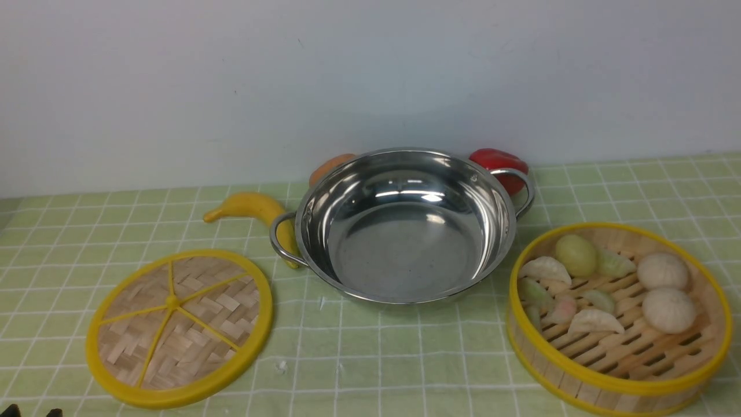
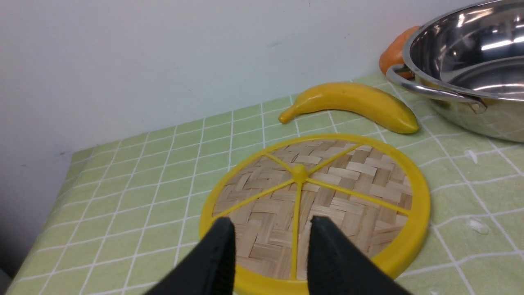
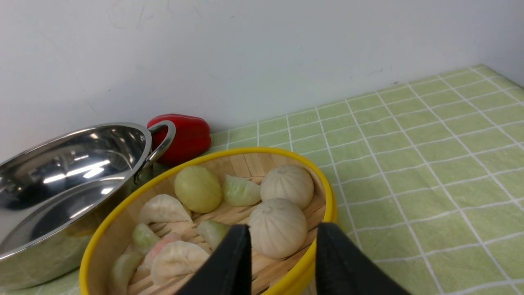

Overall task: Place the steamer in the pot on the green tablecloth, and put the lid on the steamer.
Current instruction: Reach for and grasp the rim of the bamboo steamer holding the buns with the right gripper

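The pot (image 1: 405,226) is set on the cloth (image 1: 405,359); the steamer (image 1: 625,237) is placed just right of it, the lid (image 1: 179,327) left; the left end effector (image 2: 272,223) and right end effector (image 3: 284,229) are held parted, empty.

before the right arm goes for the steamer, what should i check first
1. Pot empty inside: ok.
2. Steamer upright on the green tablecloth, to the pot's right, food inside: ok.
3. Right end effector open, holding nothing, short of the steamer and well above the table: ok.
4. Left end effector open, holding nothing, short of the lid and well above the table: ok.
5. Lid lying flat, apart from the pot: ok.
6. Banana free of the pot's handle: cannot tell.
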